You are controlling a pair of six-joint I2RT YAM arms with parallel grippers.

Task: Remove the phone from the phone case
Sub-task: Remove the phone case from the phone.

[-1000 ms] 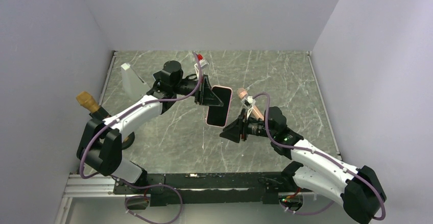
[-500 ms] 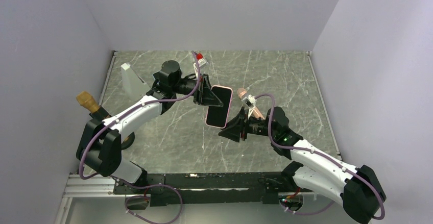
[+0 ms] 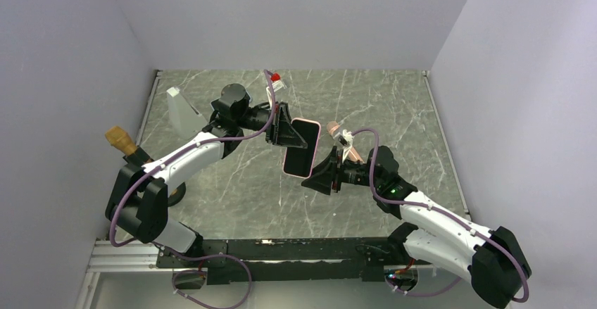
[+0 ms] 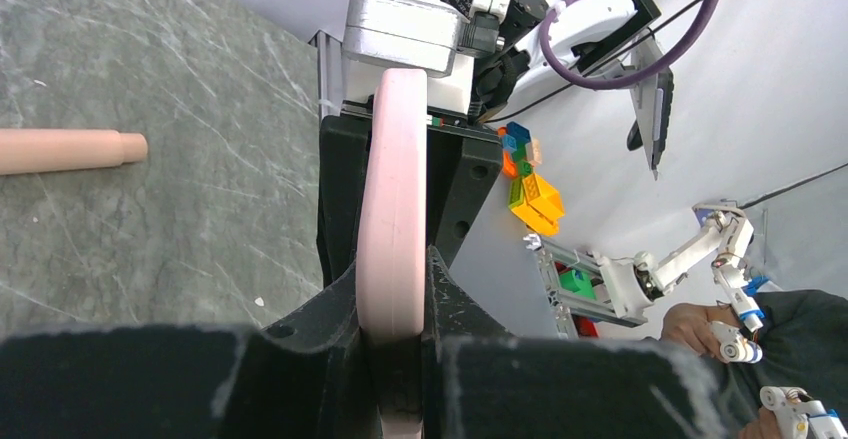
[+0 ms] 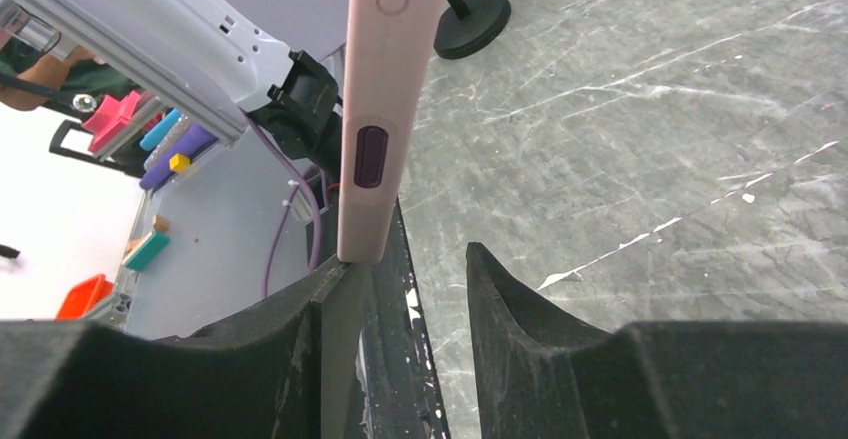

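A phone with a dark screen in a pink case (image 3: 301,148) hangs in the air above the table's middle. My left gripper (image 3: 292,134) is shut on the case's upper part; in the left wrist view its jaws press both faces of the pink case (image 4: 390,189), seen edge-on between my left gripper (image 4: 392,269). My right gripper (image 3: 320,175) is open just right of and below the phone's lower end. In the right wrist view the case (image 5: 385,109) ends at the tip of one finger (image 5: 335,279) of my right gripper (image 5: 405,259), outside the gap.
A wooden peg (image 3: 346,146) lies on the marble table behind the right wrist, also in the left wrist view (image 4: 60,149). A white wedge (image 3: 181,112) and a brown block (image 3: 121,140) stand at the left, a red item (image 3: 275,79) at the back. A black round base (image 5: 484,31) is nearby.
My right gripper has crept left and slightly up, closer to the phone's lower end. The left gripper and the phone have barely moved.
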